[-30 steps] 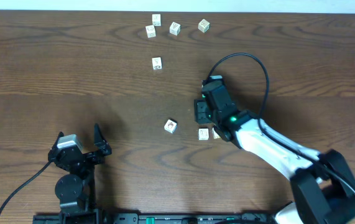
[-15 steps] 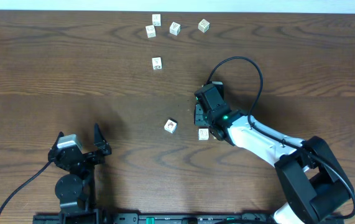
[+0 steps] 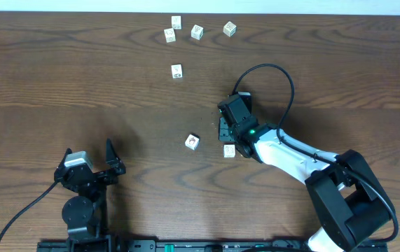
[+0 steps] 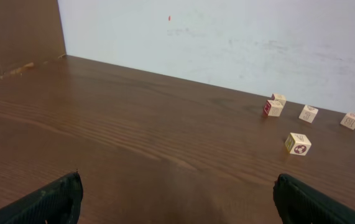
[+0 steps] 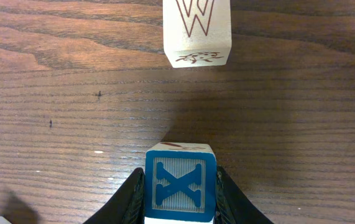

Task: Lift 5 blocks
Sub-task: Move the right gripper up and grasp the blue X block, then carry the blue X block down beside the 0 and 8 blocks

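Observation:
The block with a blue X (image 5: 181,194) sits on the table in the right wrist view. My right gripper (image 5: 179,177) is shut on it, one black finger against each side. From overhead the right gripper (image 3: 226,129) hides this block. A cream block with a W (image 5: 197,30) lies just ahead of it. Overhead, one block (image 3: 229,150) lies beside the gripper and a reddish-pictured block (image 3: 192,142) sits to its left. My left gripper (image 3: 91,170) rests near the front edge, open and empty, its fingers (image 4: 56,200) far apart.
Several more cubes sit at the far edge: a pair (image 3: 172,29), one (image 3: 197,31), one (image 3: 230,29), and a lone one (image 3: 176,71) nearer. The left wrist view shows them (image 4: 298,144) before a white wall (image 4: 227,37). A black cable (image 3: 284,77) loops over the right arm.
The right gripper has moved slightly left and down over the block with the blue X, and its jaws have closed onto the block's sides. The left arm has not moved.

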Controlling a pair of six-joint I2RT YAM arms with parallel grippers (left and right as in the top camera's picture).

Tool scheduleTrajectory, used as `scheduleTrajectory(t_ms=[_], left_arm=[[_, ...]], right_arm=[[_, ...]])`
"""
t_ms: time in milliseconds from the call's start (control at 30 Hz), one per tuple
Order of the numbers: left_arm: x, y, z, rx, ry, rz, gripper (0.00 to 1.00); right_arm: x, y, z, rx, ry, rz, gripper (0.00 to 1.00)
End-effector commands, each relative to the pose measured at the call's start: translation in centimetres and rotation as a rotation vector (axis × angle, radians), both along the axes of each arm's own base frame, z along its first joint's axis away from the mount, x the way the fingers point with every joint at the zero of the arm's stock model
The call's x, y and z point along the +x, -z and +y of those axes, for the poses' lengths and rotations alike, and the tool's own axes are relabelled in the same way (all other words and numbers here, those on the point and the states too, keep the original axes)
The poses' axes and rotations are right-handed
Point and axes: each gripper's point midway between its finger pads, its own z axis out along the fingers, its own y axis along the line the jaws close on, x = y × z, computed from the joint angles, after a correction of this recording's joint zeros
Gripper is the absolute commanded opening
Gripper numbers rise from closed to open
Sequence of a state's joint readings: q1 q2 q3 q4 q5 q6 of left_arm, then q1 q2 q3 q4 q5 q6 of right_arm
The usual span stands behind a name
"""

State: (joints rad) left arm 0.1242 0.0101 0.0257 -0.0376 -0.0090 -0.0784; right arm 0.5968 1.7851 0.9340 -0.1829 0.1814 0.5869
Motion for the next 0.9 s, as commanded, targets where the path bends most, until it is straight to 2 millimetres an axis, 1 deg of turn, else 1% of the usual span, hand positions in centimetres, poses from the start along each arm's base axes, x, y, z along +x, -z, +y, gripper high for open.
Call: scheduleTrajectory(t_ms=[0, 67, 133, 233, 333, 400, 433, 467, 533, 700, 867], left_arm=[[-0.1, 1.8, 0.4, -0.006, -0.021, 0.050, 0.98], [-0.1, 1.8, 0.4, -0.006, -0.021, 0.050, 0.98], [-0.1, 1.8, 0.4, -0.006, -0.021, 0.050, 0.98], [-0.1, 1.8, 0.4, -0.006, -0.021, 0.050, 0.98], [-0.1, 1.8, 0.4, -0.006, -0.021, 0.050, 0.98], [-0.1, 1.8, 0.4, -0.006, -0.021, 0.050, 0.98], [-0.1, 1.8, 0.4, -0.006, -0.021, 0.050, 0.98], [-0.1, 1.8, 0.4, -0.006, -0.021, 0.050, 0.98], [-0.1, 1.8, 0.4, -0.006, -0.021, 0.050, 0.98], [-0.1, 1.8, 0.4, -0.006, -0.021, 0.050, 0.98], [-0.1, 1.8, 0.4, -0.006, -0.021, 0.050, 0.98]], right_arm=[[0.3, -0.6, 0.1, -0.030, -0.025, -0.023, 0.21], [0.1, -1.5, -0.1, -0.030, -0.023, -0.027, 0.17], [-0.1, -3.0, -0.8, -0.045, -0.009, -0.046, 0.15], [-0.7, -5.9, -2.5, -0.081, 0.021, -0.087, 0.15], [-1.5, -8.9, -3.3, -0.094, -0.013, -0.129, 0.16], [-2.1, -10.3, -3.7, -0.103, -0.037, -0.147, 0.16], [-2.4, -10.7, -4.0, -0.112, -0.040, -0.147, 0.17], [-2.7, -10.7, -4.4, -0.124, -0.038, -0.141, 0.17], [-3.1, -10.1, -5.3, -0.159, -0.024, -0.120, 0.15], [-4.0, -7.0, -7.1, -0.184, 0.011, -0.080, 0.13], [-5.1, -4.6, -7.9, -0.186, 0.012, -0.055, 0.13]])
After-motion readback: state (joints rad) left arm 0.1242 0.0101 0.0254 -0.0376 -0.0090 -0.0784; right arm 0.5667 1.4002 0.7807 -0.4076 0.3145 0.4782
